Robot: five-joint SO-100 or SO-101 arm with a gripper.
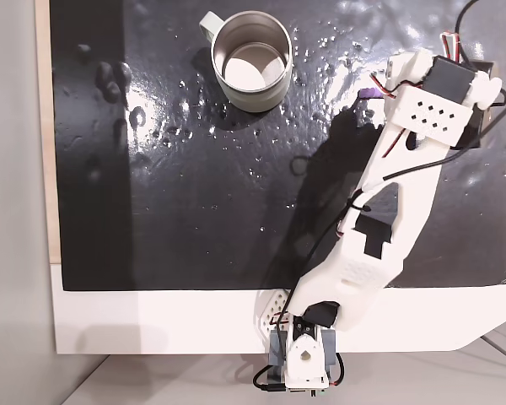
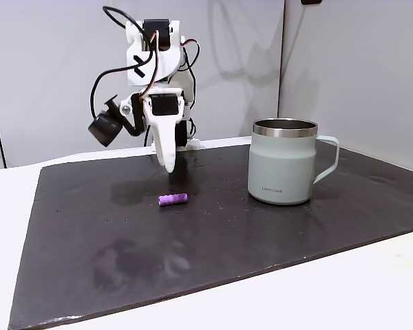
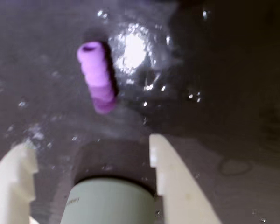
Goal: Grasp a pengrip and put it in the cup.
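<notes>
Now the gripper (image 3: 91, 154) is hanging partly open over the black mat (image 2: 275, 234), holding nothing, its fingers spread so the purple pengrip (image 3: 97, 77) can fit between them. The pengrip is lying flat just beyond the fingertips. The metal cup (image 2: 284, 161) is standing well apart from the pengrip, waiting.

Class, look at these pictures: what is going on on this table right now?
A small white robot arm is reaching for the purple pengrip, which lies on its side on the black mat, not yet grasped. The hand hovers just short of it with its jaws apart, as the wrist view shows. The metal cup stands upright on the mat, apart from the pengrip, and its inside looks empty in a fixed view. Nothing has gone into the cup yet.
</notes>
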